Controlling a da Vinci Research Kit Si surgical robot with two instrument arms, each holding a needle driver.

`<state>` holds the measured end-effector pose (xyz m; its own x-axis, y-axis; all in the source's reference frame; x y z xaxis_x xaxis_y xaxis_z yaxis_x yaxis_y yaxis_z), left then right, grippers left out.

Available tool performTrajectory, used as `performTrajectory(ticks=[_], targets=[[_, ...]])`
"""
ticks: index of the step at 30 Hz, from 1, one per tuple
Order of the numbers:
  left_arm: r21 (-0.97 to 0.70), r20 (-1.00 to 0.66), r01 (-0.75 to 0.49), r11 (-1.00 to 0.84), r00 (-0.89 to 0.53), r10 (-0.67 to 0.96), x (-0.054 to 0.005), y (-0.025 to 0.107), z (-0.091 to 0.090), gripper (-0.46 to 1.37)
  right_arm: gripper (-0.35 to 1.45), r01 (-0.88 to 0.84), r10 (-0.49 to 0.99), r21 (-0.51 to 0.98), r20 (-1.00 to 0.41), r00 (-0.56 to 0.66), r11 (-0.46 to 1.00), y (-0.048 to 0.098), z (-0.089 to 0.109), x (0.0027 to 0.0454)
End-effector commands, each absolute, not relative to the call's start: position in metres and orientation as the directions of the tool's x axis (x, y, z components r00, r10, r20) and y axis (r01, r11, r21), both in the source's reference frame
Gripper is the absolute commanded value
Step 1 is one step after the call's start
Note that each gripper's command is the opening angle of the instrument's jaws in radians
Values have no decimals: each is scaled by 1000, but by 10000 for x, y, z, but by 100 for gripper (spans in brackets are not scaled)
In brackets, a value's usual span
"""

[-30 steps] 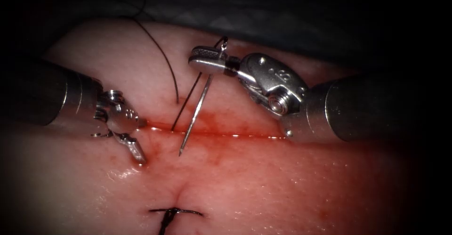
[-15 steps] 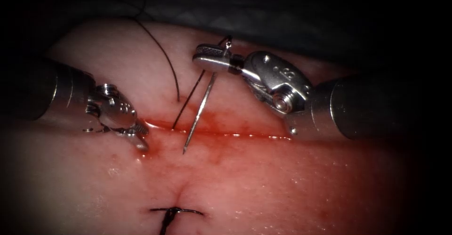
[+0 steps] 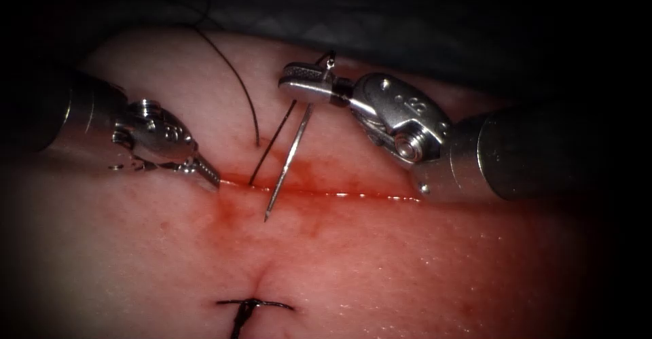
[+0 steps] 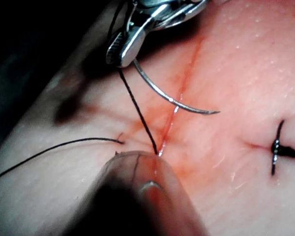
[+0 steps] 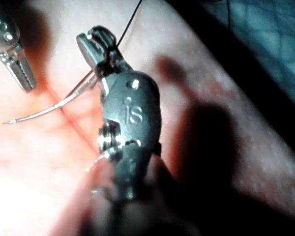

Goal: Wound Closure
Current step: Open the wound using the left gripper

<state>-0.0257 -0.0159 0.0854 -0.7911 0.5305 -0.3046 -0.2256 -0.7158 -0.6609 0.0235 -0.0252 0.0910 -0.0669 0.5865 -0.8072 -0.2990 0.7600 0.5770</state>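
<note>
Your right tool (image 3: 305, 84) has its jaws clamped on the needle (image 3: 286, 162) near its thread end; the curve hangs free above the tissue (image 3: 380, 257), its tip past the cut, over the skin on the near side, not in the flesh. Your left tool (image 3: 204, 172) holds nothing, jaws drawn together, tip at the cut's left end. Since a second ago it has lifted off the tissue and closed; the needle has barely shifted. The right tool's wrist reads "is" in its wrist view. The thread (image 3: 234, 81) runs from the needle into the cut and up toward the tissue's far edge. Red fluid (image 3: 319, 191) lines the cut; a finished stitch (image 3: 252, 305) sits at the near edge.
</note>
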Motion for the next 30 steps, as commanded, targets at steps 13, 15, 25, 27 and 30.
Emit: performTrajectory(ticks=[13, 15, 25, 27, 30], targets=[[-646, -328, -202, -736, -797, 507, -270, -162, 889, -35, -35, -304, 586, 576, -808, -68, 759, -253, 910, 235], [-647, -315, -208, -734, -803, 505, -268, -162, 895, -35, -35, -304, 586, 576, -808, -68, 759, -253, 910, 235], [-608, -219, -278, -743, -841, 494, -251, -163, 936, -35, -35, -305, 581, 571, -811, -66, 762, -255, 908, 237], [-607, -204, -279, -744, -850, 486, -249, -169, 943, -35, -35, -305, 581, 571, -811, -66, 762, -256, 908, 238], [-615, -199, -275, -739, -853, 483, -249, -173, 951, -35, -35, -305, 581, 571, -811, -67, 762, -256, 908, 239]])
